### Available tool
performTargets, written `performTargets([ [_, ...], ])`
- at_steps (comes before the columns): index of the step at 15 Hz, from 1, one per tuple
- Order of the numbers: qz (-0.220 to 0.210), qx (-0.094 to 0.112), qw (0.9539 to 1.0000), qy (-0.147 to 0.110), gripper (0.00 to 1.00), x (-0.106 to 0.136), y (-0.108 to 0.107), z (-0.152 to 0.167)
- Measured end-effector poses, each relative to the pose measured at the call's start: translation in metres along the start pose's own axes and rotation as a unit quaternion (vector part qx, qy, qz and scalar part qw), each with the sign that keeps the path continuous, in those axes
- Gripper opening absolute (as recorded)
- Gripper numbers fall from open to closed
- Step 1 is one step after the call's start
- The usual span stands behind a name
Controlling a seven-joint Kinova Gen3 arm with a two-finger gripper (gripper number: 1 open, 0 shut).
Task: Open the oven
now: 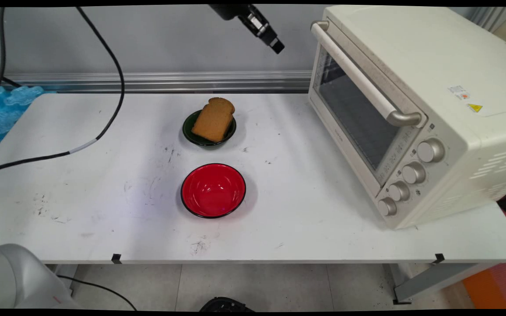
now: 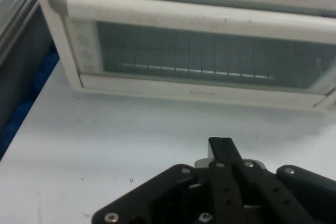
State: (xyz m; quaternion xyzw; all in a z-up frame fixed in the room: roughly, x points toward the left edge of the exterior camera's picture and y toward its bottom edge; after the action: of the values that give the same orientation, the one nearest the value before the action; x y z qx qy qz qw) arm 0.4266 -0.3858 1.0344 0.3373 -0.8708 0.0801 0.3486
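- My tool (image 1: 276, 45) hangs high at the top edge, above the bench's (image 1: 103, 210) far side, tilted toward the oven (image 1: 455, 66); its fingers (image 2: 223, 150) are pressed together and hold nothing.
- The oven stands on the bench's right end, door (image 1: 358, 114) closed, handle (image 1: 358, 74) across its top; in the hand view the door fills the upper frame, with bare bench between it and my tool.
- The toast (image 1: 213, 118) leans in a green bowl (image 1: 191, 134) mid-bench toward the far side, well below and left of the tool.
- A red bowl (image 1: 213, 190) sits just nearer me, apart from the green one.
- The bench's left half lies open, crossed only by a black cable (image 1: 103, 131); the near edge is free too.
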Motion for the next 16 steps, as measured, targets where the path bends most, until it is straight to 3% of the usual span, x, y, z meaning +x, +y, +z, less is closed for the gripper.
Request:
performTargets([
  [16,0.013,-0.012,0.9994,0.029,0.0,0.055,-0.002,0.033],
])
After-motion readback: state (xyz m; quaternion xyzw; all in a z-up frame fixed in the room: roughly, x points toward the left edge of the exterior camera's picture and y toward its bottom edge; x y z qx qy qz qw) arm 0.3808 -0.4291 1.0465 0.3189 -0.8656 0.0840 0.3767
